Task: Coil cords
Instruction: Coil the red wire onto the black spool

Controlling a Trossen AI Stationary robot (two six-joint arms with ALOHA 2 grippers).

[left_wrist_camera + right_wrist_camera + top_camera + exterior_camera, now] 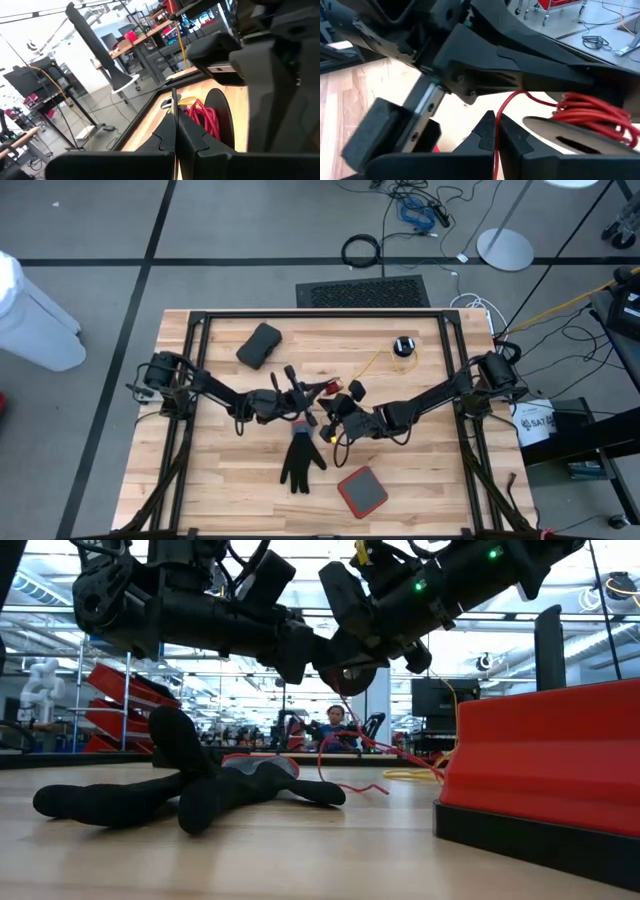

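Note:
A black round puck [560, 132] carries a coil of red cord [595, 116]. In the low view it hangs above the table [350, 675] between my two grippers. My right gripper [495, 131] is shut on a strand that leads off this coil. My left gripper [175, 125] is shut right beside the puck [222, 115] and coil [204, 117]. A thin yellow cord [375, 365] runs along the table from the grippers to a second black puck [403, 346] farther back. My right gripper pinches a single strand of the red cord [496, 145] between its two fingers. From the fingertips the strand rises, arcs over [515, 93] and joins the coil on the puck. My left gripper has a thin dark line [173, 97] standing up from between its shut fingertips. Whether that is a cord, and whether the gripper touches the puck, I cannot tell.
A black glove [300, 462] lies on the wooden table just nearer than the grippers. A flat red box [362, 491] sits near the front edge, and a black pouch [260, 345] at the back left. Loose red cord [350, 785] trails on the table below the puck.

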